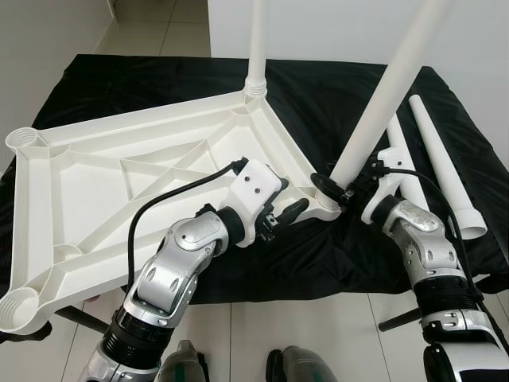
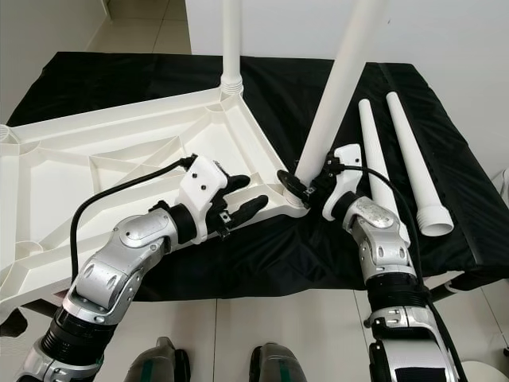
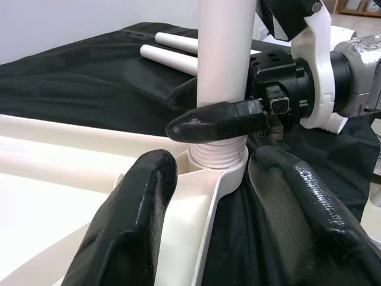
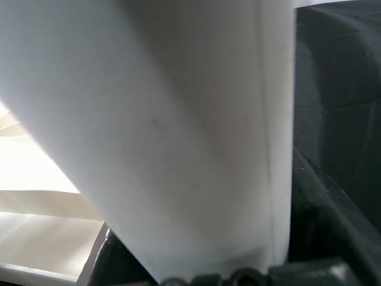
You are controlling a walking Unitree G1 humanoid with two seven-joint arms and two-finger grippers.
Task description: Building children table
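A white plastic table top lies upside down on a black-covered table. One white leg stands upright in its far corner socket. A second leg leans in the near right corner socket. My right gripper is shut around the base of this leg, and the leg's white surface is close in the right wrist view. My left gripper is open beside that corner, with its fingers on either side of the table top's rim.
Two loose white legs lie side by side on the black cloth at the right. Open sockets sit at the top's far left corner and near left corner. My feet stand on pale floor tiles below the table's front edge.
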